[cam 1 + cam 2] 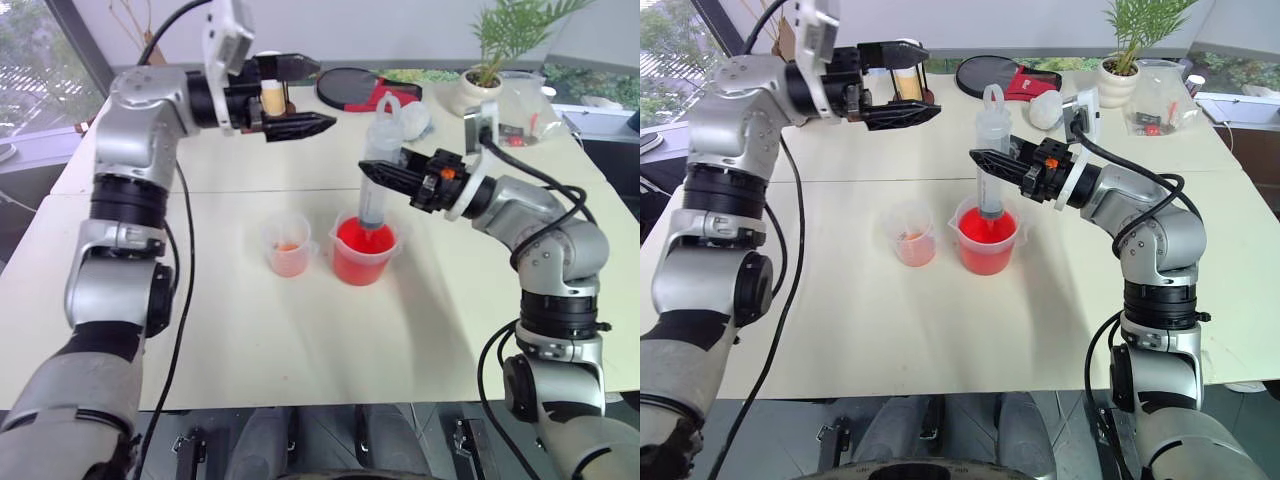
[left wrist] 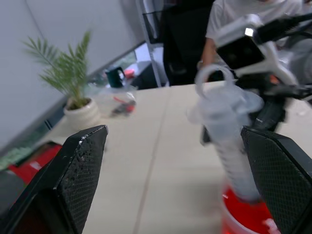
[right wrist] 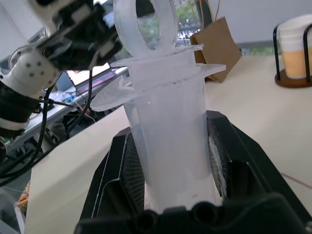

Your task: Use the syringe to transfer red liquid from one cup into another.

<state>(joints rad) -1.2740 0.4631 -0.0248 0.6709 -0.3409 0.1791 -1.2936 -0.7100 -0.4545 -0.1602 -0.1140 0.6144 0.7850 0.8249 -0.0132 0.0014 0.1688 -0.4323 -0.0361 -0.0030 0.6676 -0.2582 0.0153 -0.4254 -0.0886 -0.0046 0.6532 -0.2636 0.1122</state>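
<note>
The syringe (image 1: 375, 208) stands upright with its lower end down in the vivid red cup (image 1: 362, 258), in the red liquid (image 1: 365, 240). My right gripper (image 1: 373, 172) is shut on its clear barrel, which stands between the pads (image 3: 130, 170) in the right wrist view. The plunger ring (image 1: 386, 104) sticks up above the grip. The smaller pale cup (image 1: 288, 246), faintly orange at the base, stands just left of the red one. My left gripper (image 1: 323, 95) hangs open and level, up and left of the plunger, pointing at it, with the syringe (image 2: 229, 131) between its fingers (image 2: 80, 170) farther off.
A tall white and tan cup (image 1: 272, 96) in a dark holder stands at the back behind the left gripper. A black and red paddle case, a potted plant (image 1: 487, 60) and a clear bag (image 1: 525, 118) line the far edge. A person (image 2: 243, 14) sits beyond the table.
</note>
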